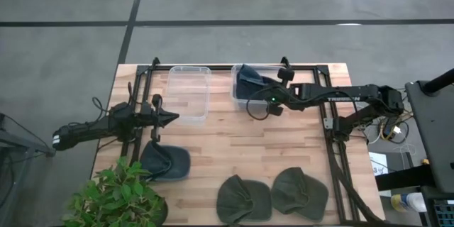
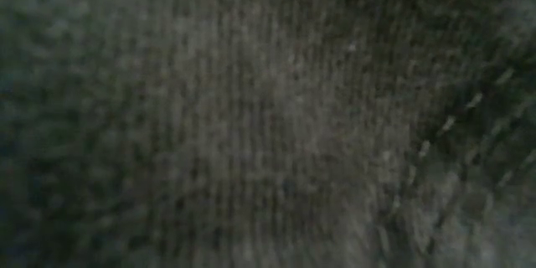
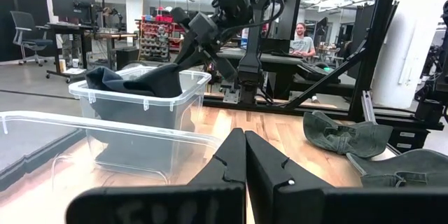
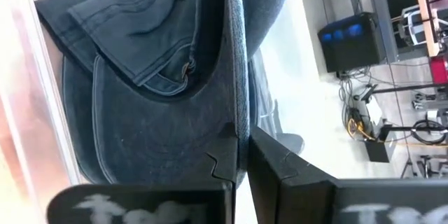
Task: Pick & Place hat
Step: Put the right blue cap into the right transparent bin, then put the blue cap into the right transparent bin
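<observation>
A dark blue denim hat lies in the right clear bin at the table's far side; in the left wrist view the hat bulges above the bin's rim. My right gripper reaches into that bin from the right and is shut on the hat. My left gripper hovers shut at the table's left, near the left bin, touching nothing. A grey-blue hat and two green hats lie flat on the near part of the table. My right gripper pinches a thin edge of the blue hat, seemingly its brim, between its two fingers. It comes in from the table's right, slanting down. The hat's body rests inside the right bin.
An empty clear bin stands left of the filled one. A potted plant sits at the near left corner. Dark fabric fills the low view. Bare wood lies mid-table. A person sits beyond the table.
</observation>
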You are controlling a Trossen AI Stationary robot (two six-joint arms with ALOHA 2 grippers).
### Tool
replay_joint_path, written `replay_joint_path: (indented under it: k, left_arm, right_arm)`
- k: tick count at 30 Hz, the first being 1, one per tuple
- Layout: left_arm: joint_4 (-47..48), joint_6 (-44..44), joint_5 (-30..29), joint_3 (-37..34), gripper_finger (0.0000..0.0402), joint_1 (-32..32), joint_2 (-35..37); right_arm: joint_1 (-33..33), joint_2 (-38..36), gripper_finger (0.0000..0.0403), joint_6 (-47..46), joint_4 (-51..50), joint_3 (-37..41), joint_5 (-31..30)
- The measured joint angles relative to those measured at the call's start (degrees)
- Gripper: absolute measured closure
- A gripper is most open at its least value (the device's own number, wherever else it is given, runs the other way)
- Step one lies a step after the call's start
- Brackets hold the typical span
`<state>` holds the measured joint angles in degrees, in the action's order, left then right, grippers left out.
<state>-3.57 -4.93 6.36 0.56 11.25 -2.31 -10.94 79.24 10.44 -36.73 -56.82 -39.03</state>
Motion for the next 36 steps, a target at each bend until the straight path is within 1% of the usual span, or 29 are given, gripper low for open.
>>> replay_joint_path:
  k: [4, 7, 14, 19, 24, 28, 33, 36]
  left_arm:
    - [0.0, 0.0, -0.01, 0.0, 0.0402, 0.01, 0.0]
    - [0.0, 0.0, -0.01, 0.02, 0.0402, 0.02, 0.0]
    - [0.0, 0.0, -0.01, 0.0, 0.0402, 0.02, 0.0]
    - [0.02, 0.0, -0.01, 0.0, 0.0402, 0.01, 0.0]
    - [0.0, 0.0, -0.01, 0.0, 0.0402, 0.02, 0.0]
    - [0.0, 0.0, 0.0, 0.0, 0.0402, 0.0, 0.0]
    - [0.0, 0.0, 0.0, 0.0, 0.0402, 0.01, 0.0]
    - [0.0, 0.0, -0.01, 0.02, 0.0402, 0.01, 0.0]
  right_arm:
    - [-0.21, 0.0, 0.0387, -0.75, -0.24, 0.02, 0.02]
    - [-0.24, -0.21, 0.0372, -1.0, -0.6, 0.07, 0.02]
    - [-0.22, -1.26, 0.0305, -1.31, -0.4, 0.06, -1.12]
    - [-0.2, -2.13, 0.0254, -1.68, -0.42, 0.06, -3.12]
    - [-0.1, -4.26, 0.0219, -1.06, -0.41, -0.44, -4.55]
    - [-0.09, -6.82, 0.0207, -1.38, -0.41, -1.42, -4.59]
    - [1.26, -10.97, 0.0204, -2.97, -0.38, -2.11, -4.45]
    - [2.71, -13.77, 0.0204, -4.73, -0.75, -2.1, -2.27]
